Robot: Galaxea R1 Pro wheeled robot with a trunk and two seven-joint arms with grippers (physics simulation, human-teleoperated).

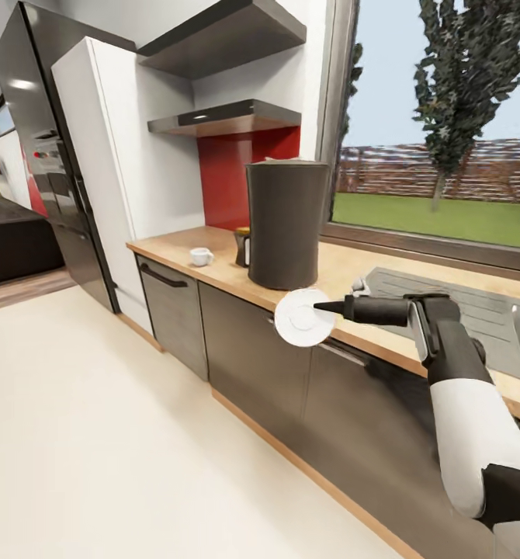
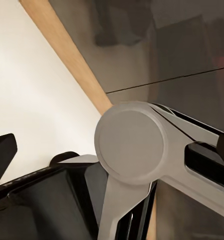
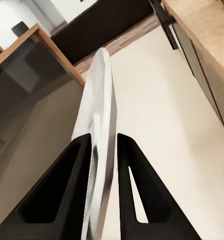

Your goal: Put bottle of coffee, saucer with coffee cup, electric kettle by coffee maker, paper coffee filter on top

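the right gripper (image 1: 322, 308) is pinched on the rim of the saucer (image 1: 304, 317), one finger on each face; the right wrist view shows the saucer (image 3: 99, 135) edge-on between the two dark fingers (image 3: 59, 195). the saucer is held on edge, its face toward the camera, in the air in front of the cabinet fronts and just below the front edge of the kitchen countertop (image 1: 213, 260). it is not yet over the worktop.

the coffee maker (image 1: 286, 223) stands on the countertop near the front edge. a small dark jar with a yellow lid, probably the bottle of coffee (image 1: 243, 247), stands just beside it on the far side. the coffee cup (image 1: 202, 256) sits further along the worktop, apart from both.

the state of the left gripper cannot be told; the left wrist view shows arm parts close up.

recommended procedure, as a judgement:
- lift the saucer above the counter edge before moving inward, to avoid striking the edge
- rotate the wrist until the saucer lies flat
- choose bare worktop beside the coffee maker, clear of the sink (image 1: 477, 307)
- lower until the saucer rests, then spread the fingers
- leave room for the cup
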